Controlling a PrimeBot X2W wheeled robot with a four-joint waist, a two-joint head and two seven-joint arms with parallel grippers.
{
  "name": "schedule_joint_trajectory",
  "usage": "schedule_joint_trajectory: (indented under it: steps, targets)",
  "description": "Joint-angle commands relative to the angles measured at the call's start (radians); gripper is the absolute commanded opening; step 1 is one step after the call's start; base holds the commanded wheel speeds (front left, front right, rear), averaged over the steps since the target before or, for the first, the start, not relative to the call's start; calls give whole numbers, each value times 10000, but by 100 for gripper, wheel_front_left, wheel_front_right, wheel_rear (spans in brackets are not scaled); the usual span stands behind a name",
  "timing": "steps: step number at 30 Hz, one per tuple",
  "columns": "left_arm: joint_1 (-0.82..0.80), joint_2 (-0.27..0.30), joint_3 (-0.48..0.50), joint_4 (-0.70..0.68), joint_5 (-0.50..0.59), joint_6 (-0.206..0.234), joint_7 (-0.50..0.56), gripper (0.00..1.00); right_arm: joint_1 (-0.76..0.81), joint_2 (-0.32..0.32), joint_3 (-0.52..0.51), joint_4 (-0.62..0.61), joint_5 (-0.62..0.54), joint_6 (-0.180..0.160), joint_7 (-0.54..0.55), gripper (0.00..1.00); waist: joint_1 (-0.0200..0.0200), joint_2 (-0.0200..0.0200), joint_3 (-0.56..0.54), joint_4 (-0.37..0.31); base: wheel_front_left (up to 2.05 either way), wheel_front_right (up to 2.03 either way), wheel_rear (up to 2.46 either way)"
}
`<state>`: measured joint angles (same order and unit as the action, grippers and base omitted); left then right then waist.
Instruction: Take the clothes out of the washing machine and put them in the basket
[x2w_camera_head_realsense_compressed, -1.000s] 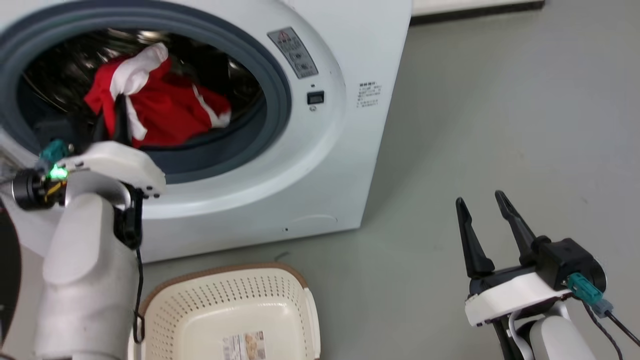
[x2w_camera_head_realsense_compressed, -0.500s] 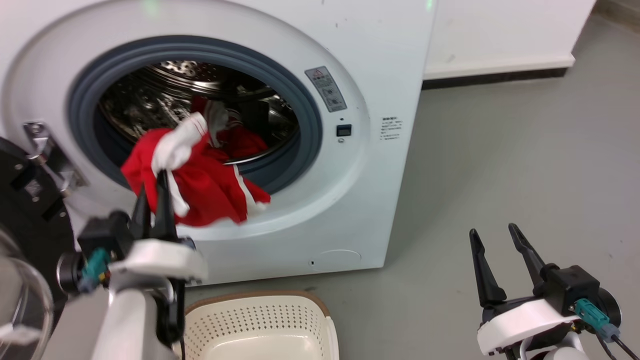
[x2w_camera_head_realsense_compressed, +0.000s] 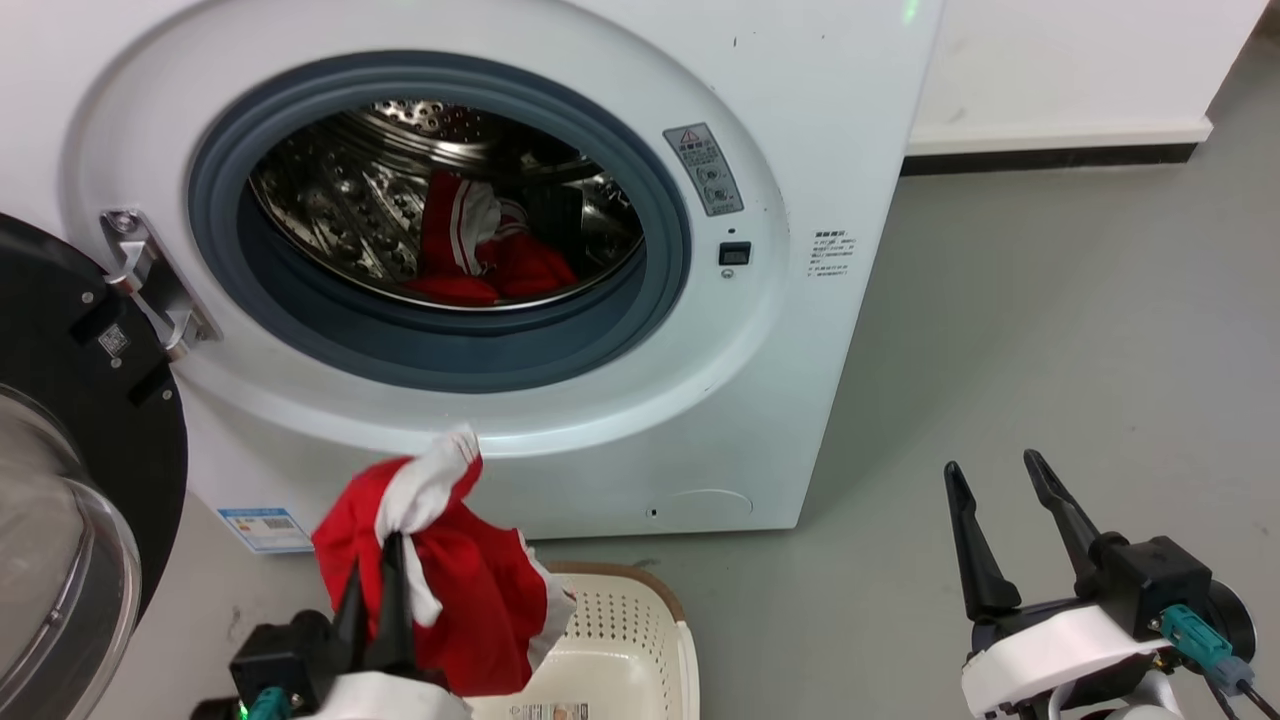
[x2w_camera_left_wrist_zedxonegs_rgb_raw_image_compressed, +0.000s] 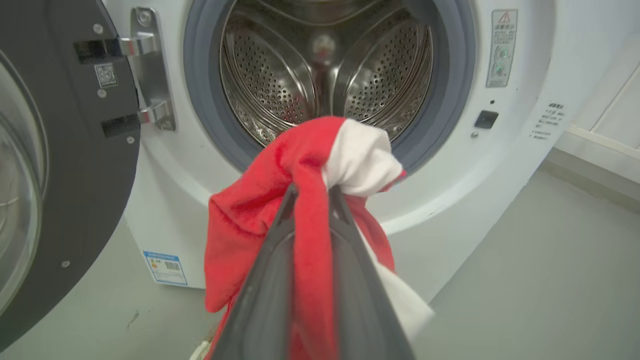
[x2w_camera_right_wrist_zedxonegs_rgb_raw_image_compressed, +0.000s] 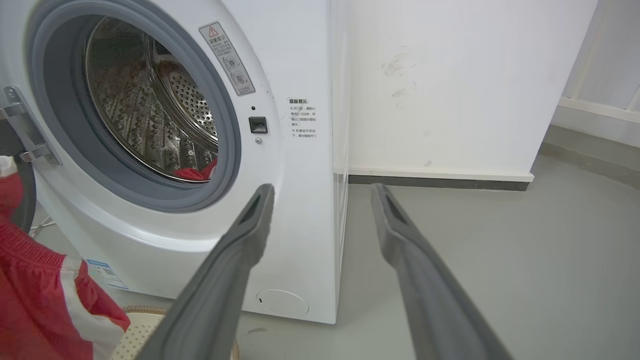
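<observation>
My left gripper (x2w_camera_head_realsense_compressed: 375, 560) is shut on a red garment with white trim (x2w_camera_head_realsense_compressed: 450, 580), which hangs outside the washing machine (x2w_camera_head_realsense_compressed: 820, 130), over the left part of the cream basket (x2w_camera_head_realsense_compressed: 640, 650). In the left wrist view the same garment (x2w_camera_left_wrist_zedxonegs_rgb_raw_image_compressed: 260, 210) bunches around my closed left gripper (x2w_camera_left_wrist_zedxonegs_rgb_raw_image_compressed: 312, 192). Another red and white piece of clothes (x2w_camera_head_realsense_compressed: 480, 255) lies inside the steel drum (x2w_camera_head_realsense_compressed: 340, 200). My right gripper (x2w_camera_head_realsense_compressed: 990, 475) stands open and empty over the floor at the lower right; in the right wrist view my right gripper (x2w_camera_right_wrist_zedxonegs_rgb_raw_image_compressed: 322, 192) points past the machine's front corner.
The black-rimmed glass door (x2w_camera_head_realsense_compressed: 70, 480) is swung open at the left, close beside my left arm. Grey floor (x2w_camera_head_realsense_compressed: 1050, 330) stretches to the right of the machine, with a white wall and dark skirting (x2w_camera_head_realsense_compressed: 1050, 155) behind.
My left gripper has pulled the red garment out of the drum opening and down to above the basket. The head camera has shifted too. The right gripper stays open, about where it was.
</observation>
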<state>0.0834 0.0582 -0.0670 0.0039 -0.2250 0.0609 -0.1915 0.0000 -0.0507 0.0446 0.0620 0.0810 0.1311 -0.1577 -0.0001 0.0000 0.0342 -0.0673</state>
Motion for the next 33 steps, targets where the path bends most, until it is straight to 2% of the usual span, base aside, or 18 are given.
schedule_joint_trajectory:
  steps: [1, 11, 12, 20, 33]
  targets:
    - [125, -12, -78, 279, -71, 23, -72, 0, -113, 9, 30, -60, 7, -5, -17, 100, 1, 0, 235, 48, 0, 0, 0]
    - [-745, -58, -593, 3727, -474, -196, -571, 0, -771, 11, 168, -142, -6, -7, -127, 100, 1, 0, 1652, 53, 0, 0, 0]
    - [-1114, -62, -643, 4532, -563, -281, -622, 0, -948, 9, 200, -165, -10, -5, -176, 100, 1, 0, 2016, 24, 0, 0, 0]
    - [-3261, -44, -504, 7327, -485, -487, -748, 0, -1720, 9, 282, -265, -86, -7, -305, 100, 1, 0, 3724, -160, 0, 0, 0]
    - [-6172, 78, 72, 9816, -357, -354, -738, 0, -3029, 9, 680, -344, -15, -7, -643, 100, 1, 0, 6273, -663, 0, 0, 0]
